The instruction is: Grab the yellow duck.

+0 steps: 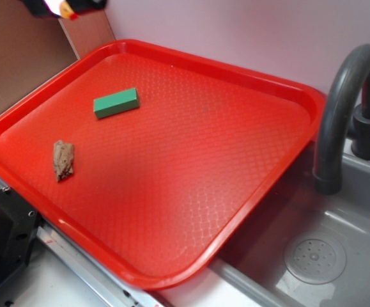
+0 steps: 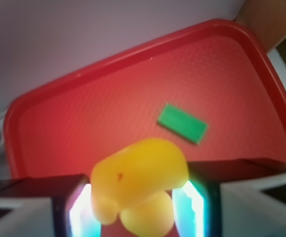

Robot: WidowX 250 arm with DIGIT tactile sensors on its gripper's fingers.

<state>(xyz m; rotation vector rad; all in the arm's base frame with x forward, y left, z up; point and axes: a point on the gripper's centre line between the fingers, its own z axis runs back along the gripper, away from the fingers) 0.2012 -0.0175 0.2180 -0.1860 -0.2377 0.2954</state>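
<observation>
The yellow duck (image 2: 138, 180) fills the bottom middle of the wrist view, blurred and close, pinched between my two fingers (image 2: 81, 210). My gripper (image 2: 135, 207) is shut on it and holds it high above the red tray (image 2: 49, 128). In the exterior view only the gripper's tip (image 1: 66, 7) shows at the top left edge, with a bit of yellow and orange of the duck (image 1: 64, 9) in it, above the tray's far left corner.
A green rectangular block (image 1: 115, 102) lies on the tray's (image 1: 191, 192) far left part; it also shows in the wrist view (image 2: 182, 123). A brown rough lump (image 1: 63, 160) lies near the left rim. A grey sink (image 1: 312, 256) with a dark faucet (image 1: 344, 102) is at the right.
</observation>
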